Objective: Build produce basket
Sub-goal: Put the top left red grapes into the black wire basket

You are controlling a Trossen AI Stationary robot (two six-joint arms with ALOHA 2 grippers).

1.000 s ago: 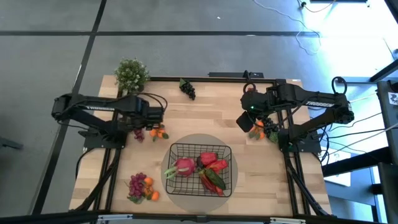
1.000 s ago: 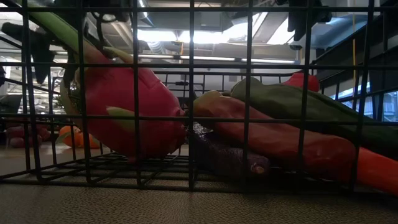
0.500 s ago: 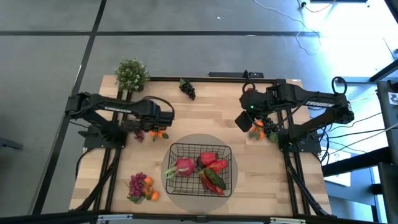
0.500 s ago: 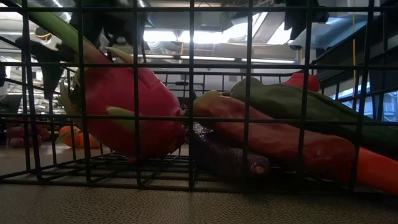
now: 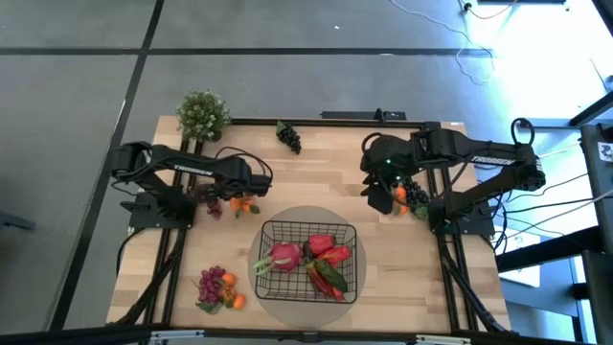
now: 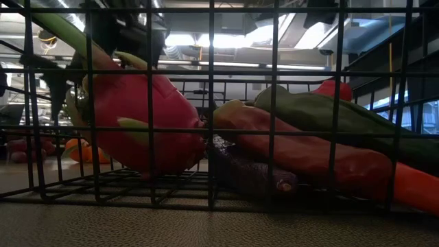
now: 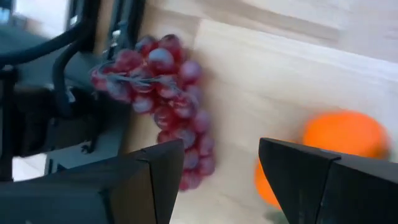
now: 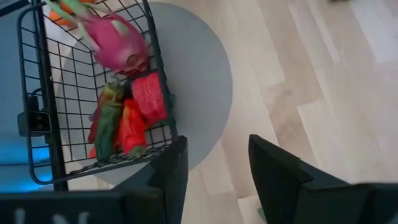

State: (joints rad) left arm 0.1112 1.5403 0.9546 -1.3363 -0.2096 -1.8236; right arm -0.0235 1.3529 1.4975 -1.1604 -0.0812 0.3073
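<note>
From above, we see the black wire-mesh basket (image 5: 308, 261) sitting on a round grey mat (image 5: 270, 292) at the near middle of the pale wooden table (image 5: 316, 172). Inside it lie a pink radish-like piece (image 5: 284, 256), red peppers (image 5: 330, 251) and a green vegetable (image 5: 332, 278). The left gripper (image 5: 251, 181) hovers over a red grape bunch (image 5: 214, 204) and small oranges (image 5: 244, 203) left of the basket. The right gripper (image 5: 375, 179) hangs above the table near an orange and dark grapes (image 5: 414, 196). A black grape bunch (image 5: 289, 137) lies at the far edge, beside a bushy green potted plant (image 5: 202, 114).

At table height, we look through the basket's mesh (image 6: 210, 103) at the pink piece (image 6: 137, 120) and peppers (image 6: 302, 154).

In the left wrist view, the left fingers (image 7: 298, 168) stand partly open, empty, with the red grapes (image 7: 158, 93) and an orange (image 7: 339, 134) beneath.

In the right wrist view, the right fingers (image 8: 273, 168) stand partly apart, pinching nothing, over bare wood beside the basket (image 8: 37, 118).
</note>
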